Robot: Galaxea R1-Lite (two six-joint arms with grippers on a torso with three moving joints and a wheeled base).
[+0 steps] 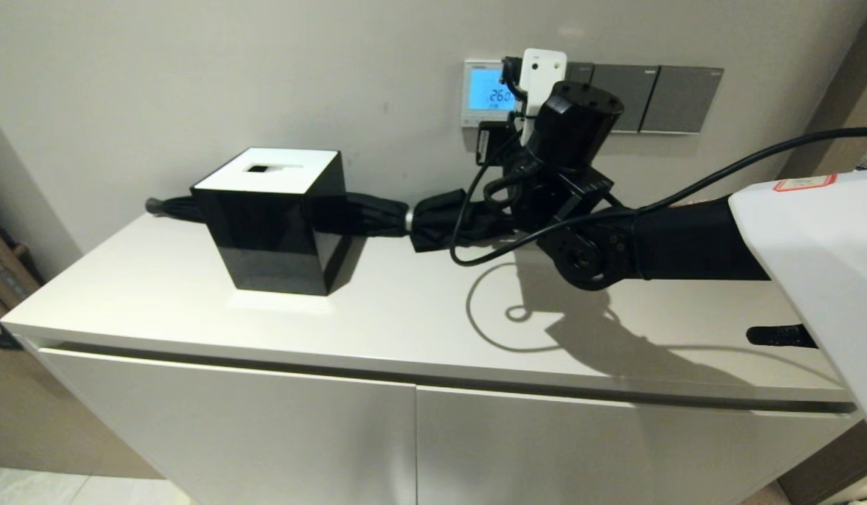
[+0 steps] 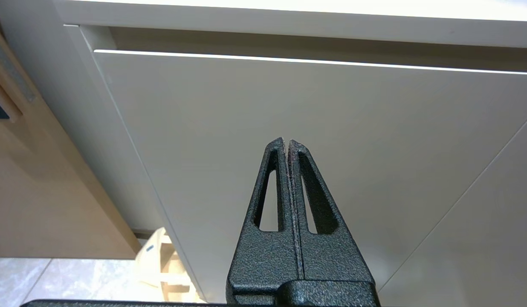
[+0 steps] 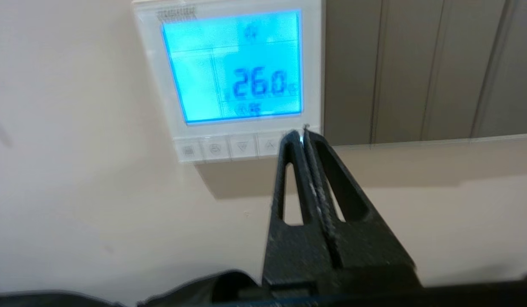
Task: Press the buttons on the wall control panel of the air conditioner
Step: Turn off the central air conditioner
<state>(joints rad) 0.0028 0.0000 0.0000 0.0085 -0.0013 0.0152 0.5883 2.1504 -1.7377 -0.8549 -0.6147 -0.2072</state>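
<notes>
Right gripper (image 3: 304,133): jaws clenched, empty, tips at the button strip (image 3: 229,148), hiding its last button. Control panel (image 3: 229,76) on wall above table (image 1: 405,315) rear edge; glossy lit LCD. Left gripper (image 2: 286,143): jaws clenched, parked low.

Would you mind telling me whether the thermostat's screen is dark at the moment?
No, the control panel's screen is lit bright blue and shows 26.0.

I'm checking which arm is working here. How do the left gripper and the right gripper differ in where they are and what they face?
The right gripper is raised to the wall, its tips at the buttons of the air conditioner's wall control panel; the left gripper hangs low, facing the white cabinet door. The right is at the lit screen reading 26.0; the left is near nothing of the task. Both have their fingers shut together.
</notes>
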